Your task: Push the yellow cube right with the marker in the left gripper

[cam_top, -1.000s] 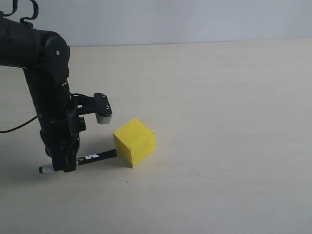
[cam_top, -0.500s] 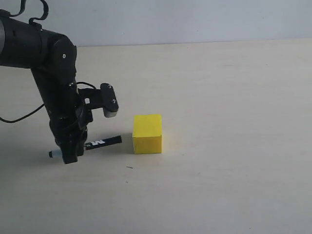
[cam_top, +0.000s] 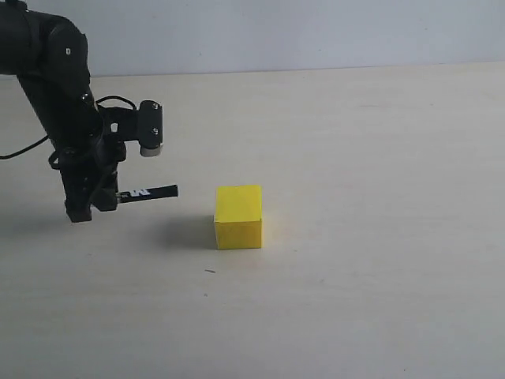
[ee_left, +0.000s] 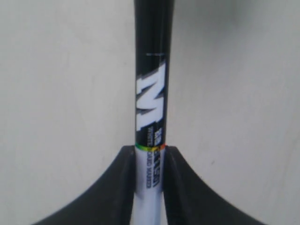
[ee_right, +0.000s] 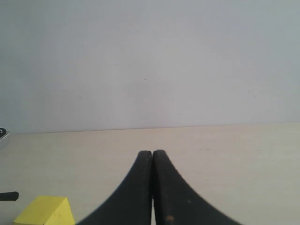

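Yellow cube (cam_top: pixel 238 215) sat on the pale table (cam_top: pixel 379 197), left of its middle in the exterior view, with the marker (cam_top: pixel 150 192) at its nine o'clock, tip apart from it, pinched roughly level by the left gripper (cam_top: pixel 93 207).

Pale wooden tabletop (cam_top: pixel 379 300), plain grey wall (cam_top: pixel 316 31)

The yellow cube (cam_top: pixel 238 217) sits flat on the surface (cam_top: pixel 355 158), one face square to the camera. The marker (cam_top: pixel 148 192) — black cap, printed label, white barrel — is clamped in the left hand (cam_top: pixel 93 204), roughly level and apparently clear of the surface. Its black tip points toward the cube, well apart from it.
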Action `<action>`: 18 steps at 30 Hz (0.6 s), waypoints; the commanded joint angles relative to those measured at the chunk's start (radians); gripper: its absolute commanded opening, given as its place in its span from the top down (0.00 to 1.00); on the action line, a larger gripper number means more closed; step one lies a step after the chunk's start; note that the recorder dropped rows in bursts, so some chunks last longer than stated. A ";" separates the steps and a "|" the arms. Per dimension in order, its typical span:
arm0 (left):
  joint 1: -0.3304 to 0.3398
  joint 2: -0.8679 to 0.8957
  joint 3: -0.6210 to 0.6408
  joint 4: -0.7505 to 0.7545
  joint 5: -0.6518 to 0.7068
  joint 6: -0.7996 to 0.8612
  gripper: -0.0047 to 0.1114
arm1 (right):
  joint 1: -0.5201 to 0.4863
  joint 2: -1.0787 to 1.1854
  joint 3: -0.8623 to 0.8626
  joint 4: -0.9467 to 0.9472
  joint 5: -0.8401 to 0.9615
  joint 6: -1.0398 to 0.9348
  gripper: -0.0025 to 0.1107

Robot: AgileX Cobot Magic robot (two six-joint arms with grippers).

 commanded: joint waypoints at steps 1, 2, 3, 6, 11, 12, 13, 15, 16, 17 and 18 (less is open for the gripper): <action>0.006 0.003 -0.011 -0.033 0.039 0.121 0.96 | 0.001 -0.006 0.004 -0.005 -0.003 -0.003 0.98; 0.006 0.012 -0.011 -0.035 0.049 0.144 0.96 | 0.001 -0.006 0.004 -0.005 -0.003 -0.003 0.98; 0.006 0.019 -0.011 -0.035 0.053 0.150 0.96 | 0.001 -0.006 0.004 -0.005 -0.003 -0.003 0.98; -0.002 0.053 -0.011 -0.043 0.049 0.150 0.96 | 0.001 -0.006 0.004 -0.005 -0.003 -0.003 0.98; -0.036 0.082 -0.032 -0.074 0.023 0.157 0.96 | 0.001 -0.006 0.004 -0.005 -0.003 -0.003 0.98; -0.054 0.090 -0.047 -0.079 0.023 0.151 0.96 | 0.001 -0.006 0.004 -0.005 -0.003 -0.003 0.98; -0.070 0.102 -0.066 -0.105 0.023 0.146 0.96 | 0.001 -0.006 0.004 -0.005 -0.003 -0.003 0.98; -0.098 0.119 -0.092 -0.165 0.023 0.146 0.96 | 0.001 -0.006 0.004 -0.005 -0.003 -0.003 0.98; -0.115 0.127 -0.108 -0.201 0.023 0.152 0.96 | 0.001 -0.006 0.004 -0.005 -0.003 -0.003 0.98; -0.128 0.134 -0.120 -0.219 0.023 0.158 0.96 | 0.001 -0.006 0.004 -0.005 -0.003 -0.003 0.98; -0.144 0.142 -0.133 -0.218 0.023 0.160 0.96 | 0.001 -0.006 0.004 -0.005 -0.003 -0.003 0.98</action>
